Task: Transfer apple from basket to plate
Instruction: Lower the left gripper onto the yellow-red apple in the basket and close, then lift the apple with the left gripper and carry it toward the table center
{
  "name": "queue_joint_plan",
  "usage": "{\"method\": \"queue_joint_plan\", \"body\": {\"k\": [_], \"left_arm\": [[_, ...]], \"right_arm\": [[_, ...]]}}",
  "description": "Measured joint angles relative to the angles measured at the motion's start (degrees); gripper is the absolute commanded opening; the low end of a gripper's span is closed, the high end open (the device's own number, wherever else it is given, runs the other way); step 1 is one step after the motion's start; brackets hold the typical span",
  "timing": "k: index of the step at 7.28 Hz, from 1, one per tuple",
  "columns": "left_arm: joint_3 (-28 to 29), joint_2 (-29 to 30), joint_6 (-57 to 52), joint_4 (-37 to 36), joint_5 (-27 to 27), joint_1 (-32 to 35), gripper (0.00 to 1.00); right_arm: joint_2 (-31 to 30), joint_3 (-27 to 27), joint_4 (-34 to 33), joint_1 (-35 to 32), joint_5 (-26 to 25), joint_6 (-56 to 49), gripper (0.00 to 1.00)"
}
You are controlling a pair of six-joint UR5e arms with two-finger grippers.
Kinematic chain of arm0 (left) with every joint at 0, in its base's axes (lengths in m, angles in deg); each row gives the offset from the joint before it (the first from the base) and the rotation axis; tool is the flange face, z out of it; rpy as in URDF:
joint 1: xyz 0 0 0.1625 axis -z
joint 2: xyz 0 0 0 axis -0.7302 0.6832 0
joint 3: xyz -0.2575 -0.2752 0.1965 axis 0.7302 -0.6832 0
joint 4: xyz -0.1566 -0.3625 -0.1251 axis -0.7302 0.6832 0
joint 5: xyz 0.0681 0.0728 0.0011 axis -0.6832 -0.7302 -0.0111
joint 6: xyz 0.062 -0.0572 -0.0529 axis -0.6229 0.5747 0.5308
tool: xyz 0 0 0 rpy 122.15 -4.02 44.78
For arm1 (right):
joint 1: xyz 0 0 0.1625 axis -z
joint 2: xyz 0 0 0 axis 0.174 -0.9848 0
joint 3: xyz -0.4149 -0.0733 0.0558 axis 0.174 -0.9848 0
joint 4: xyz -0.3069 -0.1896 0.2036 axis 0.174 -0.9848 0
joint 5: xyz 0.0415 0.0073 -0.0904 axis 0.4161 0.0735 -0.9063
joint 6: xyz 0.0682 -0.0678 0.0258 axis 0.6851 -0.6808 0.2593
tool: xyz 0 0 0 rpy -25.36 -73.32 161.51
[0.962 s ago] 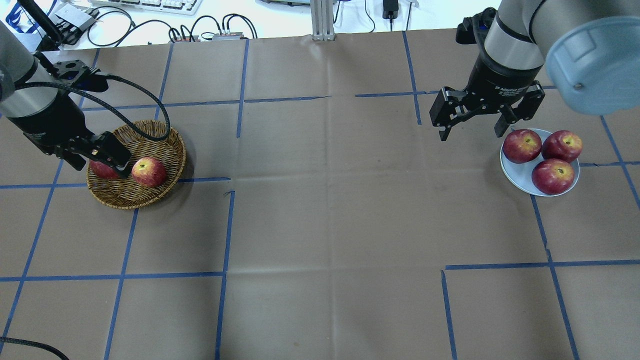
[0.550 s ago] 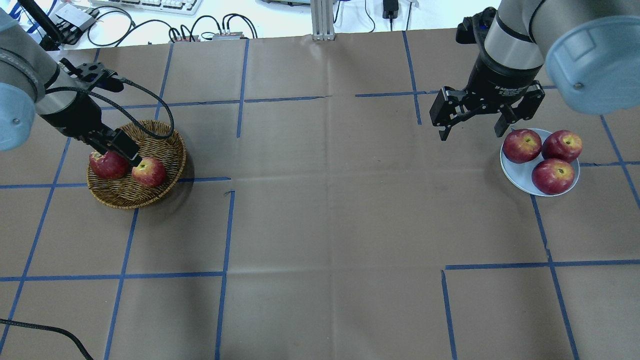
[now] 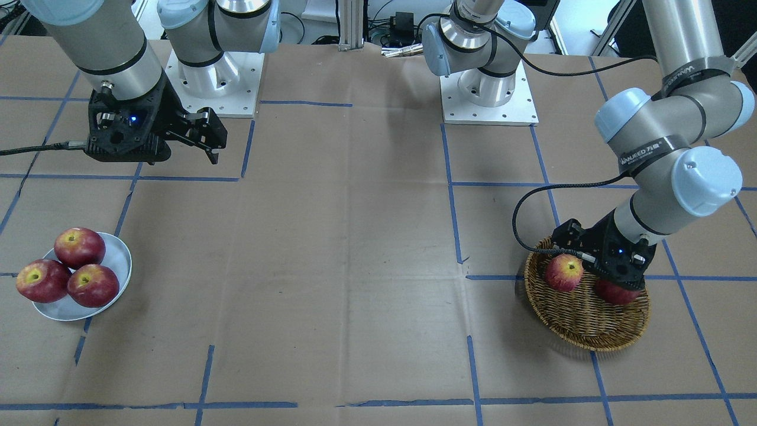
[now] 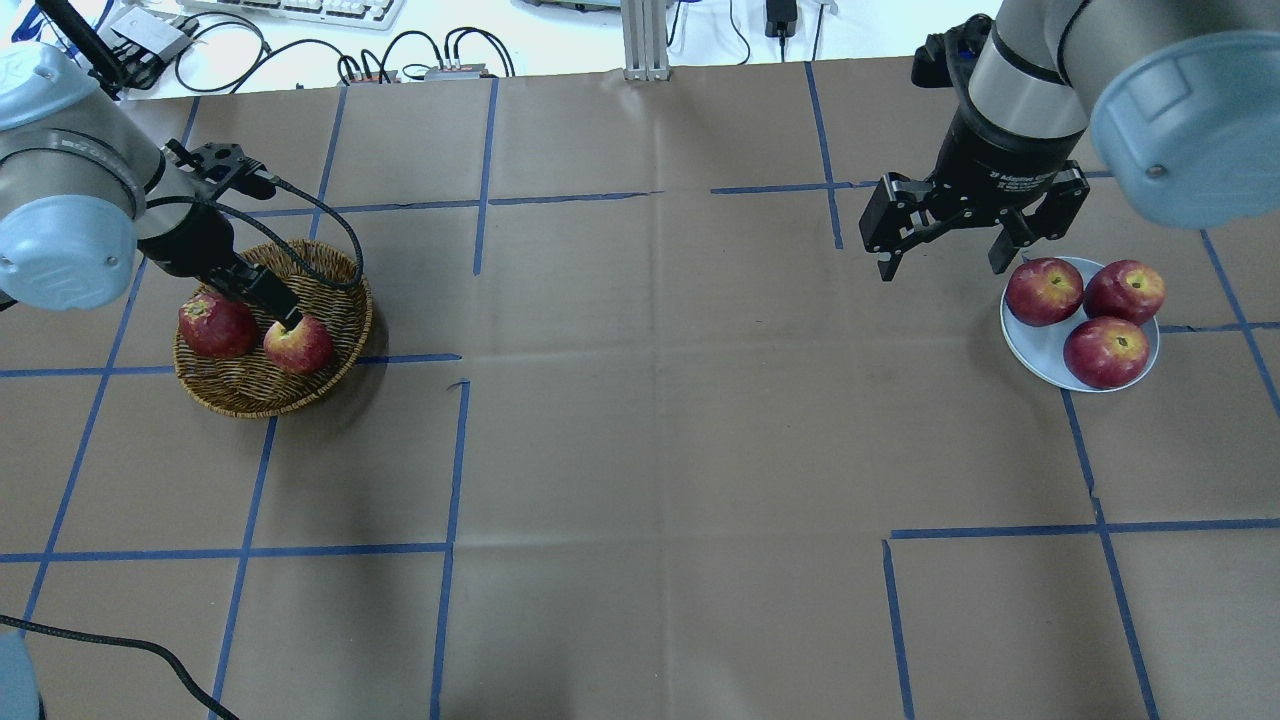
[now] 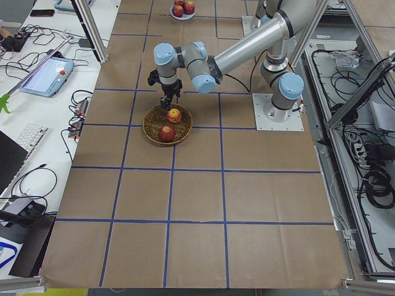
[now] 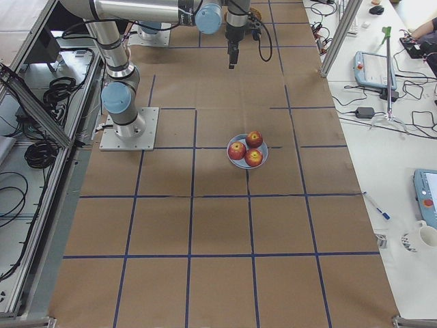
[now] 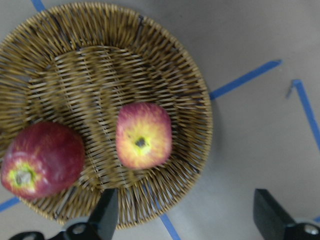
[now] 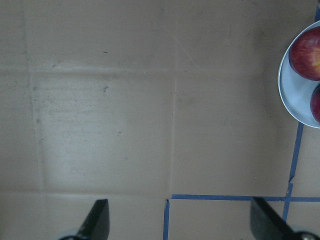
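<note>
The apple (image 4: 298,346), pinkish-red with yellow streaks, lies in the wicker basket (image 4: 250,404) beside a darker red apple (image 4: 214,326). My left gripper (image 4: 268,300) hovers over the basket, just behind the apple, open and empty. In the left wrist view the apple (image 7: 144,135) lies ahead of the spread fingers (image 7: 106,215), not between them. The white plate (image 4: 1038,350) at the right holds three dark red apples. My right gripper (image 4: 942,262) is open and empty, above the table just left of the plate.
The table is brown paper with blue tape lines. In the front-facing view the basket (image 3: 585,338) is on the right and the plate (image 3: 120,260) on the left. Cables and a keyboard lie past the far edge.
My left arm has swung in over the basket, and its gripper has moved off the darker apple toward the lighter one. The right arm has not moved.
</note>
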Motion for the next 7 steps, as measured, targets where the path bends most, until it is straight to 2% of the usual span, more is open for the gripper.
{"method": "queue_joint_plan", "body": {"k": [2, 3, 4, 5, 7], "left_arm": [[-0.8, 2.5, 0.0, -0.5, -0.2, -0.1, 0.96], [-1.7, 3.2, 0.0, -0.8, -0.2, -0.2, 0.80], [-2.3, 3.9, 0.0, -1.0, -0.2, -0.2, 0.52], [-2.5, 4.3, -0.4, -1.0, -0.2, -0.2, 0.39], [-1.8, 4.2, -1.3, -1.1, -0.5, -0.1, 0.34]], "right_arm": [[0.3, -0.2, -0.1, 0.2, -0.1, -0.2, 1.00], [0.5, -0.4, -0.3, 0.4, -0.1, -0.4, 1.00], [0.6, -0.6, -0.9, 0.5, -0.1, -0.5, 1.00], [0.6, -0.7, -1.4, 0.5, -0.1, -0.5, 1.00], [0.6, -0.7, -1.8, 0.5, -0.3, -0.6, 1.00]]}}
